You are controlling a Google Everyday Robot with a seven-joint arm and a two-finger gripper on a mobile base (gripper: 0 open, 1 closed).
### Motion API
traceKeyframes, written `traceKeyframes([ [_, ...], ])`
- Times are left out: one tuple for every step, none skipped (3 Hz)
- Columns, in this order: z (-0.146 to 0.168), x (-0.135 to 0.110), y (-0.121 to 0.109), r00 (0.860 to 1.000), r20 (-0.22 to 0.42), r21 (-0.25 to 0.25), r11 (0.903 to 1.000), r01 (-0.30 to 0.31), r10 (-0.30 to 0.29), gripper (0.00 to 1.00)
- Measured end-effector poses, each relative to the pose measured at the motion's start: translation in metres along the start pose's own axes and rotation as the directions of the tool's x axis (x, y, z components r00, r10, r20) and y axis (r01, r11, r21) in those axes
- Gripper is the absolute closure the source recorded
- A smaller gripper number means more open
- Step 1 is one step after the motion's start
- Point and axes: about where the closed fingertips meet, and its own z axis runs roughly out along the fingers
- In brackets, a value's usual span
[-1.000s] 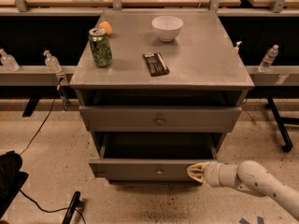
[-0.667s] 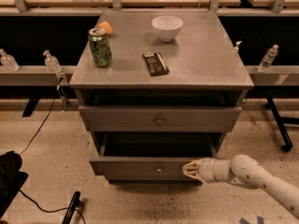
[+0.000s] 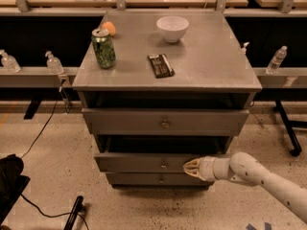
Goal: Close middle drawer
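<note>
Camera view: the middle drawer juts out below the bench's front edge, with the end effector at its panel, right of the knob; it is clenched shut. Push straight toward the back edge, level, so it slides without skewing.

Top: can, orange, bowl, bar; gripper at drawer.
</note>
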Motion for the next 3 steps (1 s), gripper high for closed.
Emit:
traceKeyframes([
  [0.006,0.003,-0.019,1.0,0.01,0.032,0.9995,-0.003,0.003,1.0],
  [0.007,0.003,-0.022,1.0,0.012,0.04,0.9992,-0.004,0.003,1.0],
  [0.01,0.014,-0.034,1.0,0.009,0.065,0.9977,-0.021,0.02,1.0],
])
